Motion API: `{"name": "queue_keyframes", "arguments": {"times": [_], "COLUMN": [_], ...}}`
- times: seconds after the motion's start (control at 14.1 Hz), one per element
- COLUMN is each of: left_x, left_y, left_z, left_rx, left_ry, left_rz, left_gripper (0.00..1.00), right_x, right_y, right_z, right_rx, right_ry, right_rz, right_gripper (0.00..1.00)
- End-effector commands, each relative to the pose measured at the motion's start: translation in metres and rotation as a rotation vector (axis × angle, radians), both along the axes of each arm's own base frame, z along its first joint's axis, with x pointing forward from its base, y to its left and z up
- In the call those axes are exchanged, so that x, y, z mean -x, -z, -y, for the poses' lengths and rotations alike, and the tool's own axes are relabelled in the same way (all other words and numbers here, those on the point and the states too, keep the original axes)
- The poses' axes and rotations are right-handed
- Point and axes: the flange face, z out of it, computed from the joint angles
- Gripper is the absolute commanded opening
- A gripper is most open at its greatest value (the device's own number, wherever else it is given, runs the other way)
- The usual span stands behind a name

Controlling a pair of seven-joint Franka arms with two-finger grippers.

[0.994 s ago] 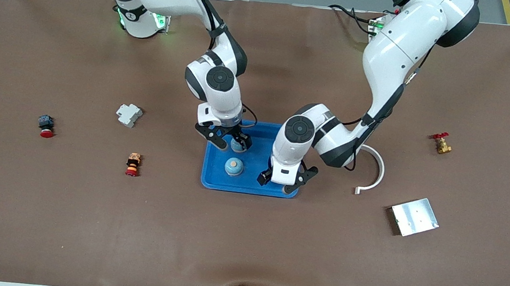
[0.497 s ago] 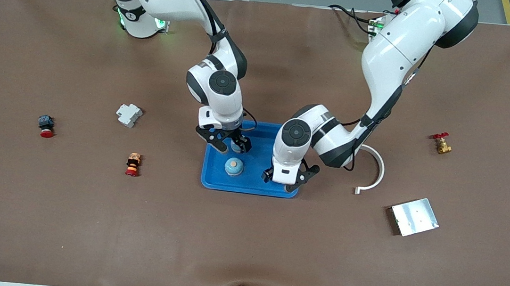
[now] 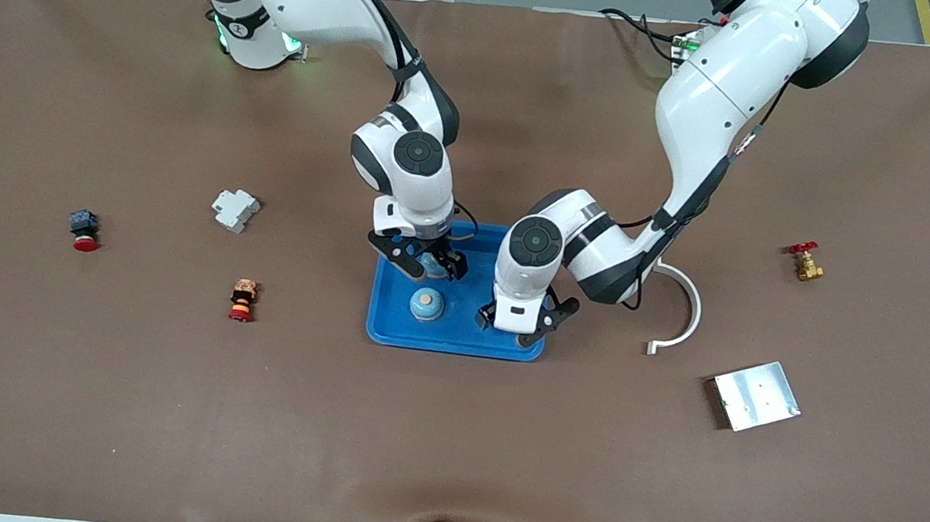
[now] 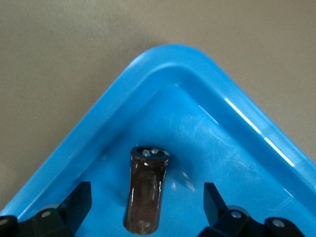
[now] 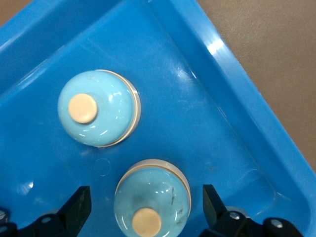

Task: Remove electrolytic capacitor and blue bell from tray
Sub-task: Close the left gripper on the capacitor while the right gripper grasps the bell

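Jaws open both | capacitor [image 4: 146,195] between left's | bell [image 5: 152,200] between right's

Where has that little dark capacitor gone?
The capacitor lies on its side in a corner of the blue tray, at the end toward the left arm, between the open fingers of the left gripper, untouched.

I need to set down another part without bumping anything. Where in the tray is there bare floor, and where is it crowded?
The blue tray has bare floor between the nearer bell and the capacitor. It is crowded around the two bells, with the second bell between the right end effector's open fingers. The left end effector, also open, straddles the capacitor in a tray corner.
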Motion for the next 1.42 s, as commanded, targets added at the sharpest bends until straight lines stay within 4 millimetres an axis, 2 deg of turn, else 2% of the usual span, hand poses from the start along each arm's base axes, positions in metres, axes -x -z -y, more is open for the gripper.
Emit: {"name": "queue_keyframes", "arguments": {"times": [0.0,0.07,0.14,0.21,0.28,0.35,0.43,0.5,0.78,0.92,1.06,1.35], "left_x": [0.0,0.001,0.001,0.001,0.0,0.0,-0.001,-0.001,-0.004,-0.004,-0.006,-0.012], "left_y": [0.0,0.004,0.006,0.007,0.007,0.007,0.006,0.005,0.002,0.0,-0.004,-0.019], "left_z": [0.003,0.002,0.002,0.002,0.001,0.0,0.0,0.001,-0.002,-0.001,-0.001,-0.005], "left_rx": [0.0,-0.002,-0.003,-0.004,-0.004,-0.004,-0.003,-0.002,-0.001,-0.002,-0.001,0.003], "left_ry": [-0.024,-0.023,-0.023,-0.02,-0.024,-0.026,-0.026,-0.026,-0.027,-0.021,-0.021,-0.026], "left_rz": [-0.006,-0.012,-0.013,-0.013,-0.014,-0.014,-0.013,-0.012,-0.007,-0.001,0.006,0.031], "left_gripper": [1.0,1.0,1.0,1.0,1.0,0.88,0.69,0.54,0.17,0.04,0.0,0.0], "right_x": [-0.001,-0.001,-0.001,-0.001,-0.001,-0.002,-0.001,-0.001,-0.006,-0.014,-0.02,-0.043], "right_y": [0.002,0.002,0.002,0.002,0.002,0.002,0.002,0.002,-0.007,-0.017,-0.03,-0.083], "right_z": [-0.006,-0.006,-0.006,-0.005,-0.005,-0.005,-0.006,-0.006,-0.007,-0.002,0.007,0.043], "right_rx": [0.013,0.017,0.02,0.022,0.021,0.02,0.02,0.02,0.017,0.01,0.036,0.07], "right_ry": [0.002,-0.005,-0.01,-0.014,-0.014,-0.011,-0.012,-0.012,-0.016,-0.009,-0.021,-0.081], "right_rz": [0.02,0.024,0.027,0.027,0.026,0.027,0.027,0.027,0.031,0.038,0.015,-0.016], "right_gripper": [1.0,1.0,0.91,0.71,0.57,0.38,0.14,0.0,0.0,0.0,0.0,0.0]}}
